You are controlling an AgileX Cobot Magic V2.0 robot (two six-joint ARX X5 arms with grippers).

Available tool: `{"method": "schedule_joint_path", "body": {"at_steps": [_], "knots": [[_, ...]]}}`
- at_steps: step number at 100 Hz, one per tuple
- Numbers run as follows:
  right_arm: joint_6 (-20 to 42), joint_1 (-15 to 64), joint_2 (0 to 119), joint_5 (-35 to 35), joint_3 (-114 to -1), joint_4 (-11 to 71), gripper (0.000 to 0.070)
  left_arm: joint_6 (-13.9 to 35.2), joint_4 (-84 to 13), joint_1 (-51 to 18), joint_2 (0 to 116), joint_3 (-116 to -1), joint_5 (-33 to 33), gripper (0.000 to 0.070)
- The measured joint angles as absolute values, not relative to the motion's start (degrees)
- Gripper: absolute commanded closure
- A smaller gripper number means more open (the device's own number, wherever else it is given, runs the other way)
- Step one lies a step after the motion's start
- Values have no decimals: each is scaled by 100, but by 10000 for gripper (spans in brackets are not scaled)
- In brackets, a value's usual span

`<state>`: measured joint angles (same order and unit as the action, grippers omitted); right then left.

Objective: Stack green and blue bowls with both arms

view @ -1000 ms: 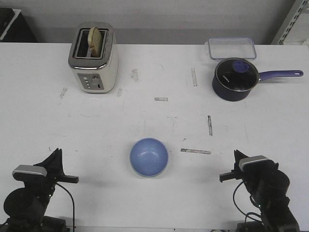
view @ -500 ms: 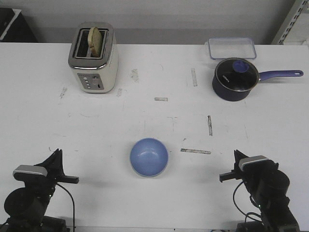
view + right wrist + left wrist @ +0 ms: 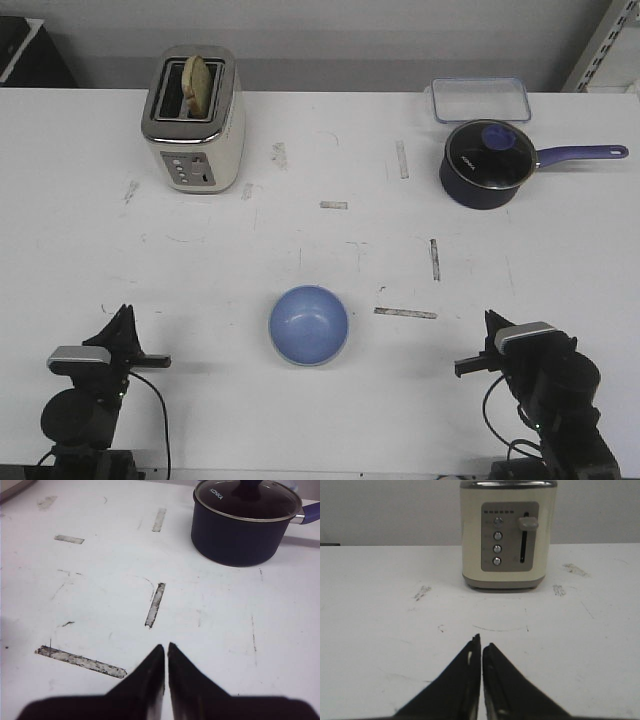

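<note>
Table [image 3: 320, 250]: white, scuffed, with several worn tape strips.

Blue bowl [image 3: 308, 324]: upright on the table at the near centre, between the two arms and apart from both. Interior bare. No green bowl shows separately in any view; whether it sits beneath the blue one cannot be told.

Left arm [image 3: 82, 400]: folded low at the near left edge of the table, silver-grey block on top, cable looping beside it. Left gripper [image 3: 481, 647]: raised just above the table, pointing forward toward the toaster; fingers pressed together with only a hairline gap, nothing between them.

Right arm [image 3: 545, 395]: folded low at the near right edge, silver-grey block on top, cable trailing at its inner side. Right gripper [image 3: 165, 649]: raised just above the table, pointing forward toward the saucepan; fingers closed tip to tip, empty. A tape strip [image 3: 155, 604] lies on the table just ahead of the tips.

Toaster [image 3: 193, 120]: cream and chrome, far left, a slice of bread [image 3: 198, 83] standing in one slot. Its control face with four buttons and a lever is turned toward the left arm.

Saucepan [image 3: 490, 163]: dark blue, glass lid on, far right, handle pointing right.

Container [image 3: 480, 99]: clear, rectangular, just behind the saucepan.
</note>
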<state>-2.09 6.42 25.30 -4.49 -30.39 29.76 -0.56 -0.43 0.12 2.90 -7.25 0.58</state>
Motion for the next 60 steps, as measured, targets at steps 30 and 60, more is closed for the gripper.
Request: {"method": "schedule_joint_path", "body": {"at_steps": [30,60], "knots": [[-209,642,2528,-447,-3039,2971,699,-54,235,12,30,-196,12,698],[-209,642,2528,-449,-3039,2971,699,-54,239,12,30,-196,12,698]]}}
